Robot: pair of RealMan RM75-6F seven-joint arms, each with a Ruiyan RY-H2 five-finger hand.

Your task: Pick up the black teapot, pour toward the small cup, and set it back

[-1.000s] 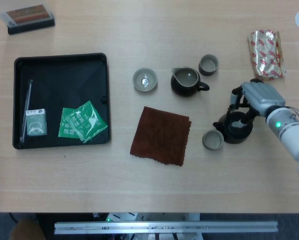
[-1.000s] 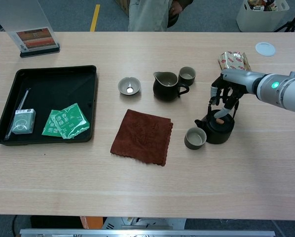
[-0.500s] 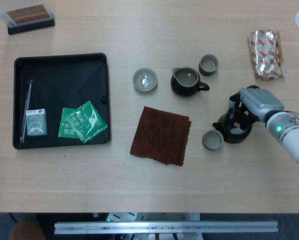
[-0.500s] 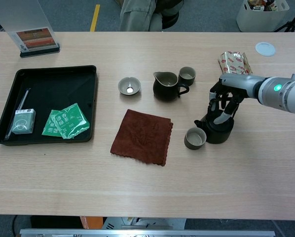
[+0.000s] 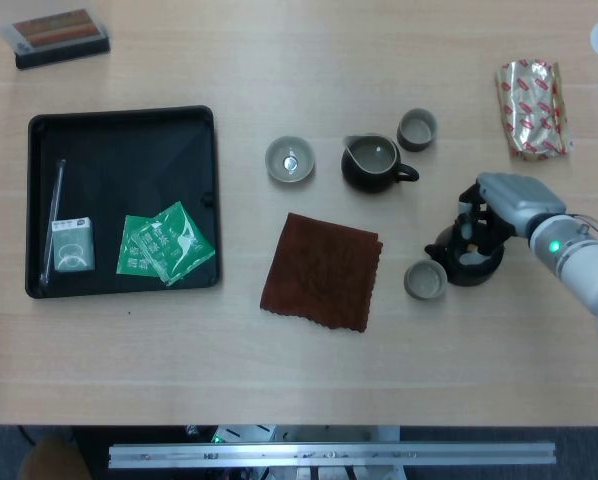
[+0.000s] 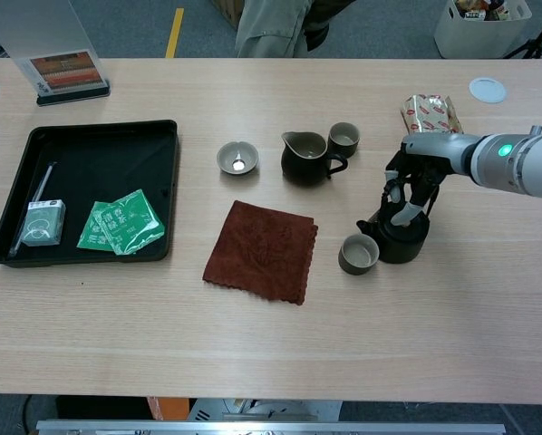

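The black teapot (image 5: 467, 268) (image 6: 400, 245) stands on the table at the right, its spout pointing left toward the small grey cup (image 5: 424, 281) (image 6: 357, 254) that sits right beside it. My right hand (image 5: 486, 214) (image 6: 412, 184) reaches down from the right onto the top of the teapot, with its fingers curled around the overhead handle. The hand covers the lid. My left hand shows in neither view.
A brown cloth (image 5: 322, 270) lies left of the cup. Behind it stand a dark pitcher (image 5: 371, 163), another small cup (image 5: 416, 129) and a small bowl (image 5: 290, 159). A gold packet (image 5: 532, 108) lies at the far right, a black tray (image 5: 119, 112) at the left.
My right hand has stayed down at the teapot and drawn its fingers in around the handle. The teapot and the cup have not moved.
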